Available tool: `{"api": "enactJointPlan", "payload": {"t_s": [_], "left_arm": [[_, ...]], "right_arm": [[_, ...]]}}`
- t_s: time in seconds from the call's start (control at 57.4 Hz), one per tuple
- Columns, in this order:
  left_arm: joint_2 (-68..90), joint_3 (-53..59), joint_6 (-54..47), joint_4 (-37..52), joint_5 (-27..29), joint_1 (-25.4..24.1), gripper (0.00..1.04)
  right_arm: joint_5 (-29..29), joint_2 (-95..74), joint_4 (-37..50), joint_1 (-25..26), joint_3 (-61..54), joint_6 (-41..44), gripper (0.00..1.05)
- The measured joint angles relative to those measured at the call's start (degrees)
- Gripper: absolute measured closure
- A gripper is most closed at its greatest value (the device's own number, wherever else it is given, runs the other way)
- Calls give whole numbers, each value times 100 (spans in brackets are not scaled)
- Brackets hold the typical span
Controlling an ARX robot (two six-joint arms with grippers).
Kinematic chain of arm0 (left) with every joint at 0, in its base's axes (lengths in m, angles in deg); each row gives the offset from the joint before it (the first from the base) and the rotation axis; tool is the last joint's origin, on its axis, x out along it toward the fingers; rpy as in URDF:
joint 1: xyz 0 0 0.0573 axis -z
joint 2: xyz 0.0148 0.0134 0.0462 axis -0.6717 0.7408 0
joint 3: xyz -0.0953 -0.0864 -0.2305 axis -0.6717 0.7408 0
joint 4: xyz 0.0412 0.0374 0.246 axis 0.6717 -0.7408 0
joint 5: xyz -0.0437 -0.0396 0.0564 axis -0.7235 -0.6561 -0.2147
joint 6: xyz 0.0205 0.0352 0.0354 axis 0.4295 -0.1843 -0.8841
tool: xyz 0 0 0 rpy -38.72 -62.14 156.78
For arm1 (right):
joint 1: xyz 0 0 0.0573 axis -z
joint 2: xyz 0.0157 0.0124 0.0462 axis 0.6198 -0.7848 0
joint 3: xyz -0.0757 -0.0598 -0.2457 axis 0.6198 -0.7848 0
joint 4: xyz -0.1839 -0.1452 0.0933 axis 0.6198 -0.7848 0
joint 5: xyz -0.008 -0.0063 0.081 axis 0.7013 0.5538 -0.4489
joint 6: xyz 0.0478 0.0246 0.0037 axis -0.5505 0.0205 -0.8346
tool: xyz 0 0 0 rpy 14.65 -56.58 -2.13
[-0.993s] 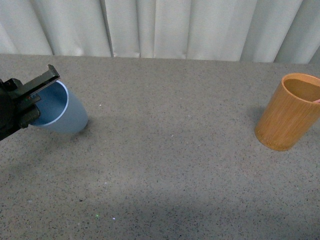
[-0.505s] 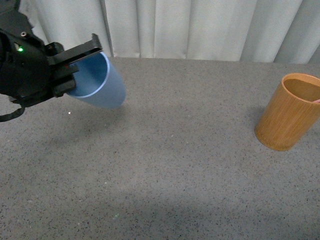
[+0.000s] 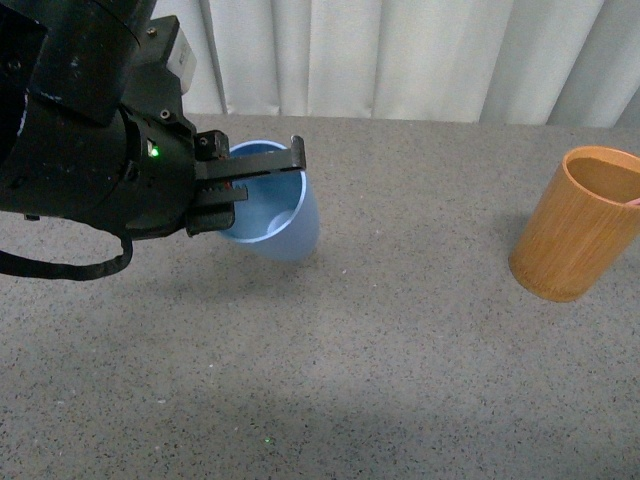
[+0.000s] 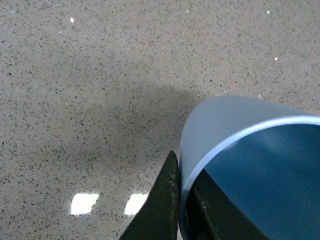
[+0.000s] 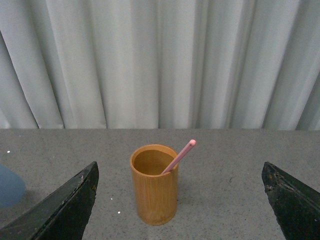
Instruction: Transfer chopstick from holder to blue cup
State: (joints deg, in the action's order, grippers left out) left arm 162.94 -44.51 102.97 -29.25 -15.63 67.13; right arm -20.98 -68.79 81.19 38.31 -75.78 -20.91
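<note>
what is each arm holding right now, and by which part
The left end effector grips the blue cup by its rim, one finger inside the wall and one outside. The right end effector is open and holds nothing.

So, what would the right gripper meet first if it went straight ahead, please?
Most likely the bamboo holder, centred between its open fingers, with the pink chopstick leaning out; depth is unclear, but nothing shows between.
</note>
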Motion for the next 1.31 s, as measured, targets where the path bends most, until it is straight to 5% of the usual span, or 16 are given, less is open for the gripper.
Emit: {"api": "enactJointPlan", "payload": {"t_s": [0.993, 1.307], "left_arm": [[313, 190, -584, -129, 249, 214, 101], [321, 114, -566, -293, 92, 214, 57]], "right_arm": [[0, 0, 0, 0, 0, 0, 10], [0, 0, 0, 0, 0, 0, 10]]}}
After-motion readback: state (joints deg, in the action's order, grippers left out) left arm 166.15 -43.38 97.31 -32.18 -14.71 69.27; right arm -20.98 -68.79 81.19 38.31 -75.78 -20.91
